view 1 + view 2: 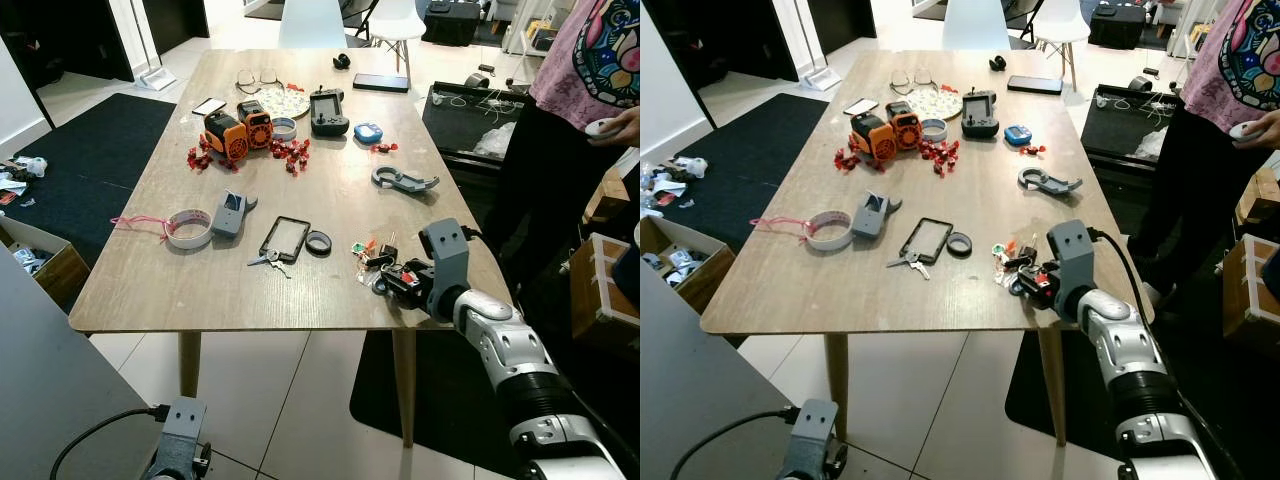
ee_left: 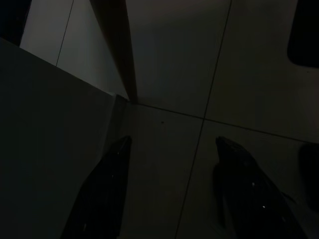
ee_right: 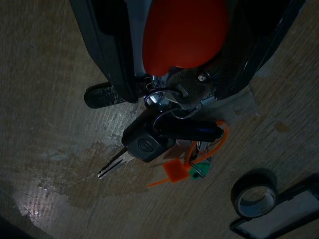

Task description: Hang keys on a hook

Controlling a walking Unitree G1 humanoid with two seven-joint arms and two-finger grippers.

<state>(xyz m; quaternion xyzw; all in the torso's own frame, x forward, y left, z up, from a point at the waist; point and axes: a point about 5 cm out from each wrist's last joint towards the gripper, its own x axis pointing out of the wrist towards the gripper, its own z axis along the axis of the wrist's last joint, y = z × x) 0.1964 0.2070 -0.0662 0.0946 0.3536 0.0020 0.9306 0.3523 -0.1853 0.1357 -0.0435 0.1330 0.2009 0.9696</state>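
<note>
around the keys [image 3: 169, 130] on the table [image 1: 330, 210], right tool [image 3: 174, 92] open; left tool [image 2: 172, 191] spread.

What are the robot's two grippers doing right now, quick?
Left gripper: open, holding nothing, hanging idle near the floor.
Right gripper: open around the bunch of keys at the wooden table edge.

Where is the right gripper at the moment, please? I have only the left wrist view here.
Observer: The right gripper is at the wooden table's near right corner, on the bunch of keys.
Operator: Does it have hold of them?
Observer: Not yet: its fingers are open around the ring end, with a red fob between them, while the black key lies on the wood.
Operator: Is anyone nearby?
Observer: Yes, a person stands to the right of the table.
</note>
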